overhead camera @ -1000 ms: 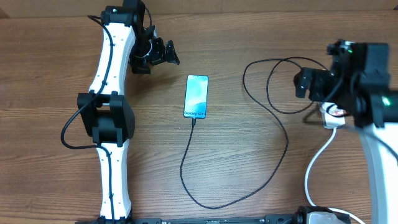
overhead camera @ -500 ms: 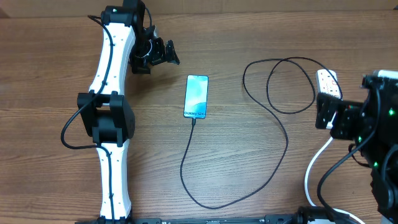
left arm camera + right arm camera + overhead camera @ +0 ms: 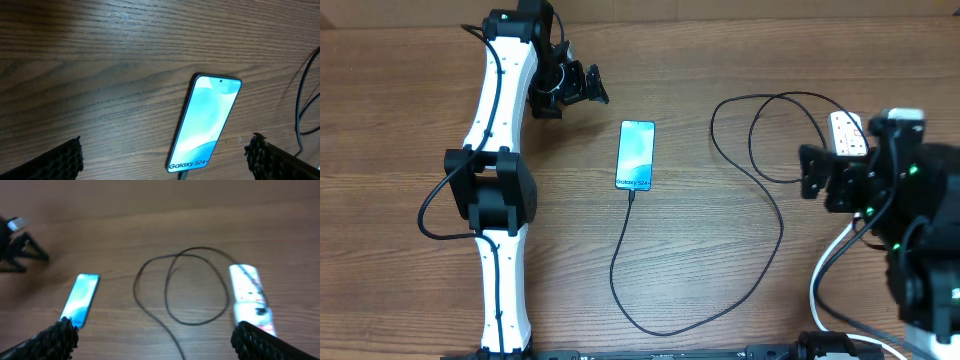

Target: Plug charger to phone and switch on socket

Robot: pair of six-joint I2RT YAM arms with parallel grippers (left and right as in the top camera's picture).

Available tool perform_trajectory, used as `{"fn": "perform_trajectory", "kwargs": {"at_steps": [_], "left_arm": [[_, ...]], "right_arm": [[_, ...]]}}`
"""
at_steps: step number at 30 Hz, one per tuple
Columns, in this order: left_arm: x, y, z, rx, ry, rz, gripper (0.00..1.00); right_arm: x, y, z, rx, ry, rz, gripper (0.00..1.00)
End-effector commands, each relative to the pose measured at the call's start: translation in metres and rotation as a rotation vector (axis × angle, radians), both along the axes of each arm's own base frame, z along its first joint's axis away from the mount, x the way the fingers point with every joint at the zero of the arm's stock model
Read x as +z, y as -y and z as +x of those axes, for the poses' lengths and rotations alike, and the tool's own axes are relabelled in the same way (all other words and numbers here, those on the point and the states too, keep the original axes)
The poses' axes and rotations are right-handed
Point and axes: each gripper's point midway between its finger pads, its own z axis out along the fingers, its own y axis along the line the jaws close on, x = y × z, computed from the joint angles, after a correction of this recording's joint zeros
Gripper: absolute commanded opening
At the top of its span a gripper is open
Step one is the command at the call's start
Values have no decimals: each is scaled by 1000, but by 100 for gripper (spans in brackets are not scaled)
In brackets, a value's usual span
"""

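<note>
Phone (image 3: 635, 154): flat, screen lit, at the bench's middle toward the far edge. The charger (image 3: 781, 230) meets its near end, seemingly seated, and loops off to the socket (image 3: 847, 128) by the right edge. Left hand (image 3: 582, 84): released, parked by the far edge clear of the cable. Right hand (image 3: 155, 330): released, 2 fingers spread, high above the bench and rising, clear of the socket.

Table (image 3: 400, 100) wood-grain, matt; phone (image 3: 636, 154) screen glossy; socket (image 3: 847, 130) white plastic; charger (image 3: 782, 228) cable matt black.
</note>
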Motion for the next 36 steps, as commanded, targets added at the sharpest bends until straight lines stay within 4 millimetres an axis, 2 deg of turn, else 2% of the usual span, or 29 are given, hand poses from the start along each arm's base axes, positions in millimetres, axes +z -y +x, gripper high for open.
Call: {"fn": "perform_trajectory", "kwargs": {"at_steps": [1,9,12,17,23,29,36], "left_arm": [[9,3,0,-12,24,5,100],[9,3,0,-12,24,5,100],[9,3,0,-12,25,5,100],[9,3,0,-12,25,5,100],[9,3,0,-12,24,5,100],[9,3,0,-12,25,5,100],[9,3,0,-12,25,5,100]], "right_arm": [[-9,-22,-8,89,78,19,100],[-33,-38,-5,167,197,52,100],[-34,-45,-2,204,273,68,100],[-28,-56,2,272,493,82,100],[-34,-56,-9,284,706,67,100],[-59,-55,-23,285,759,63,100],[-74,-55,-32,286,777,61,100]]}}
